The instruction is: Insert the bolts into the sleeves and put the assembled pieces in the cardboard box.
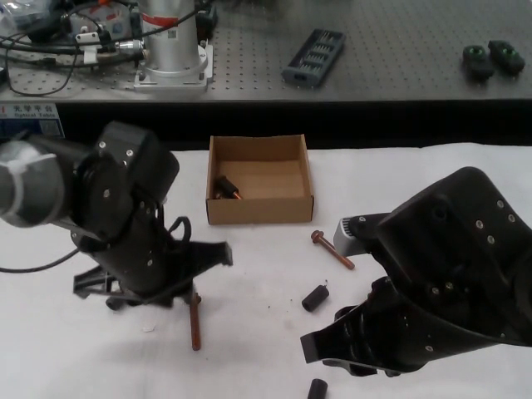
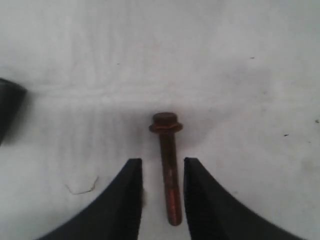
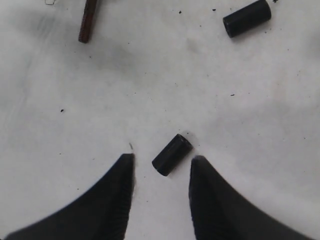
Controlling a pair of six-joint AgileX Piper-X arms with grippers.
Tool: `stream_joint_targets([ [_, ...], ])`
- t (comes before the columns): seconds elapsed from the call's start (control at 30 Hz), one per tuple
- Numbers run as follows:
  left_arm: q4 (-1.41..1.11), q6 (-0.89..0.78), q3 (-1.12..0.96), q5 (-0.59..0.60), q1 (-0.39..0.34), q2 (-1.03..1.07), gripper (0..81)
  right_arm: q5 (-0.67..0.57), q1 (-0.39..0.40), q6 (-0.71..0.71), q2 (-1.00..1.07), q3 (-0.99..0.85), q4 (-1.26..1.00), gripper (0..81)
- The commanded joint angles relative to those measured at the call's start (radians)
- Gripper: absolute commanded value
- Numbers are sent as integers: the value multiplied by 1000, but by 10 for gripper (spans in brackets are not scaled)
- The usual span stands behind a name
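Note:
A rusty brown bolt point(image 2: 169, 165) lies flat on the white cloth, its shank between the fingers of my open left gripper point(image 2: 162, 161), with a small gap on each side. The same bolt point(image 1: 196, 320) pokes out under the left arm point(image 1: 125, 224). A short black sleeve point(image 3: 172, 154) lies on the cloth between the tips of my open right gripper point(image 3: 162, 159), touching neither. It also lies at the front edge as the sleeve point(image 1: 317, 388). A second sleeve point(image 3: 247, 18) and a second bolt point(image 1: 332, 249) lie farther off.
The cardboard box point(image 1: 259, 208) stands open behind the middle of the cloth, with one dark piece point(image 1: 226, 188) in its left corner. The right arm point(image 1: 449, 274) fills the front right. Behind the cloth runs a metal bench with a black rack point(image 1: 313, 56).

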Motion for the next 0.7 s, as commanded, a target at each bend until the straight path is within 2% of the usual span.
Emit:
stream_joint_targets([
  [0.0,33,19,-14,-15,4,31,216,-2,-3,8,-14,-1,-17,286],
  [0.67,28,-11,-84,-14,4,65,216,-7,-3,8,-14,-1,-66,286],
])
